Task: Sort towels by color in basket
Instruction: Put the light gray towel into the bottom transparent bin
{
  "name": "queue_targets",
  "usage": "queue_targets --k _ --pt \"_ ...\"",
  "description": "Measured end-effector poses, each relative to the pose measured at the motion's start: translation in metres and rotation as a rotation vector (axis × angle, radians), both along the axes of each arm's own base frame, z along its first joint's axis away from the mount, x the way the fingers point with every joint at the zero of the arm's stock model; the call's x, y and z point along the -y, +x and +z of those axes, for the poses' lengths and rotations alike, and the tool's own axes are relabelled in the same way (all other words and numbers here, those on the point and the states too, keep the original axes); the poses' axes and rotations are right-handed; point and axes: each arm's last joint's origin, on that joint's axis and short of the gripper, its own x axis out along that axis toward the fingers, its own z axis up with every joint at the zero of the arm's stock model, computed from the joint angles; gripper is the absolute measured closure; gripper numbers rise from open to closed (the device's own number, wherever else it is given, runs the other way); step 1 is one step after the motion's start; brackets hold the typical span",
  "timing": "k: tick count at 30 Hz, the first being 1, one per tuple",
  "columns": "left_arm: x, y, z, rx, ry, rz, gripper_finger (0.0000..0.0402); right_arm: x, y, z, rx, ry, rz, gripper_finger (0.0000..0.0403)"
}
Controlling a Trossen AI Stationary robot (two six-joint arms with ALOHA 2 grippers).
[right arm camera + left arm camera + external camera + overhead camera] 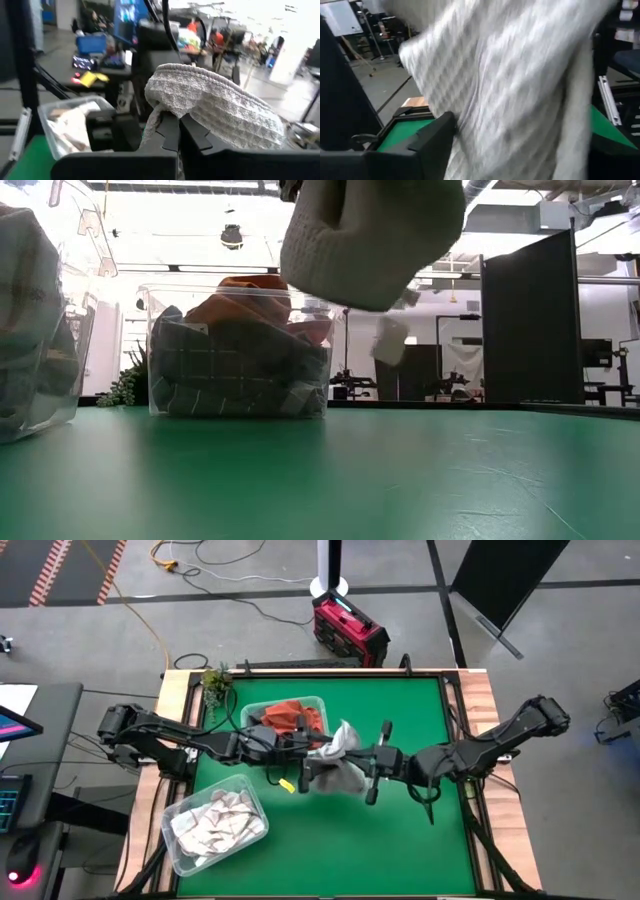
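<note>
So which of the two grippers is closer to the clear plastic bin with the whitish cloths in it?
The left. The left gripper hovers just beyond the clear plastic bin of whitish cloths, jaws open. The right gripper, shut on the light grey towel, is farther across the green table.

A green-topped table (400, 840) edged in pale wood stands on grey concrete floor (250, 580), a red case (348, 630) at twelve o'clock, yellow cable (150, 630) at eleven, dark panel (505, 575) at one, ceiling lights overhead.
</note>
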Motion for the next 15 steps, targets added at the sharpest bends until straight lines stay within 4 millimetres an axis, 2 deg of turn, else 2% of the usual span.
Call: queue_targets --k 2,5,10,13,15 --pt "0.001 0.000 0.000 0.000 0.000 -0.005 0.0144 -0.001 0.000 0.003 0.027 0.003 0.019 0.0376" --pt "0.002 0.000 0.000 -0.001 0.008 -0.009 0.0208 -0.001 0.000 0.005 0.046 0.021 0.028 0.0356" --pt "0.002 0.000 -0.001 -0.008 0.029 -0.008 0.0372 -0.001 0.000 0.003 0.034 0.017 0.028 0.0296" --pt "0.001 -0.008 0.009 -0.036 0.045 -0.014 0.0390 -0.003 -0.002 0.001 0.004 0.005 0.038 0.0244" --pt "0.001 -0.020 0.027 -0.062 0.048 -0.031 0.0394 -0.007 -0.007 0.001 -0.020 -0.006 0.058 0.0208"
